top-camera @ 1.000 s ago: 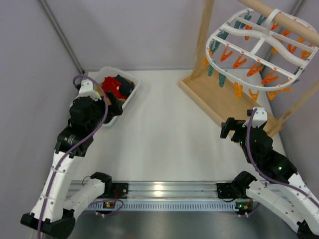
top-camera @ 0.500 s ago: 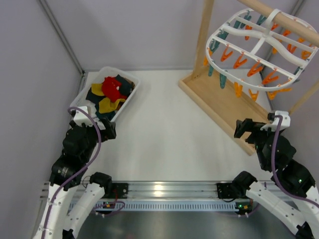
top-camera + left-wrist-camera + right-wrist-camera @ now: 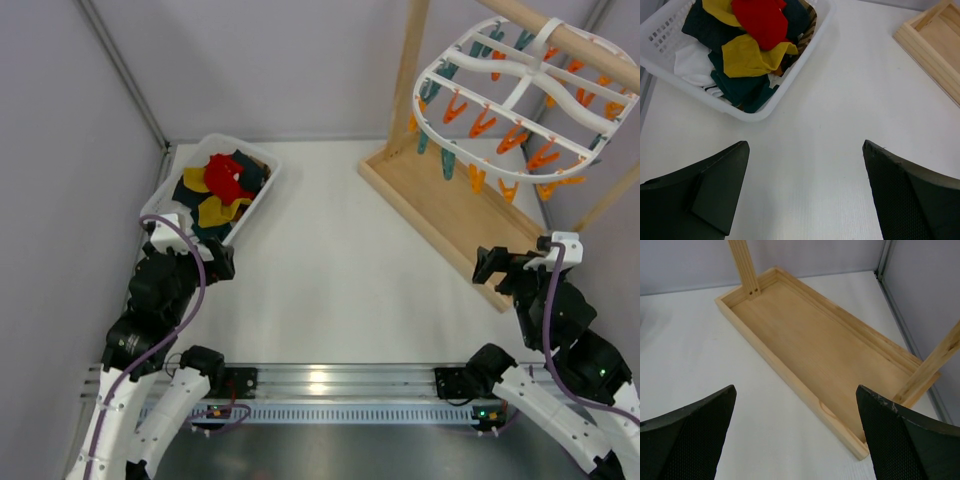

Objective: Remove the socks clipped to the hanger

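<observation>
The white oval hanger with orange and teal clips hangs from the wooden stand at the top right; no sock hangs on its clips. Red, mustard yellow and dark socks lie piled in a white basket at the left, also in the left wrist view. My left gripper is open and empty just in front of the basket. My right gripper is open and empty beside the near end of the stand's base.
The wooden stand's tray base lies along the right side, with its posts rising from it; it shows in the right wrist view. Grey walls close the left, back and right sides.
My left arm has drawn back toward the near edge since a second ago: the left gripper left the basket; the right gripper moved right. Little motion in the last half second.
</observation>
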Tool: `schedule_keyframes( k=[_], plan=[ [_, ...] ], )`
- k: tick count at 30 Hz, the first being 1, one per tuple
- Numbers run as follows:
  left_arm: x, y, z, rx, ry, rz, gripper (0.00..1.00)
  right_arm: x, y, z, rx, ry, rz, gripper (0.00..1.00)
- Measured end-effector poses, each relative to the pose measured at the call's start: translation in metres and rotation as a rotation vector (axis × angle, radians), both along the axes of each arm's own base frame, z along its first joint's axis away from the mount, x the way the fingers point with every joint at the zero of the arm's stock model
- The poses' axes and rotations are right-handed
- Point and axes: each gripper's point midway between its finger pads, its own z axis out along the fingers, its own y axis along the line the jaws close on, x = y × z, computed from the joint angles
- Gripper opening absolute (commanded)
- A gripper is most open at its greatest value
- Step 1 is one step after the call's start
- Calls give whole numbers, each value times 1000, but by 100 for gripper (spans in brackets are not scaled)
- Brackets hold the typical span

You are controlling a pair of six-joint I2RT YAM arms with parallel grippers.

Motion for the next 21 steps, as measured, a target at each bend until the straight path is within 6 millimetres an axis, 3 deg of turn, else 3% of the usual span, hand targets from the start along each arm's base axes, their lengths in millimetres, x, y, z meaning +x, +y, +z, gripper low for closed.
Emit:
schedule_keyframes(
  k=[21],
  plan=[
    [2,-11,-1,-16,5,-57,98,5,7,-8,-16,28,20,100]
  ],
)
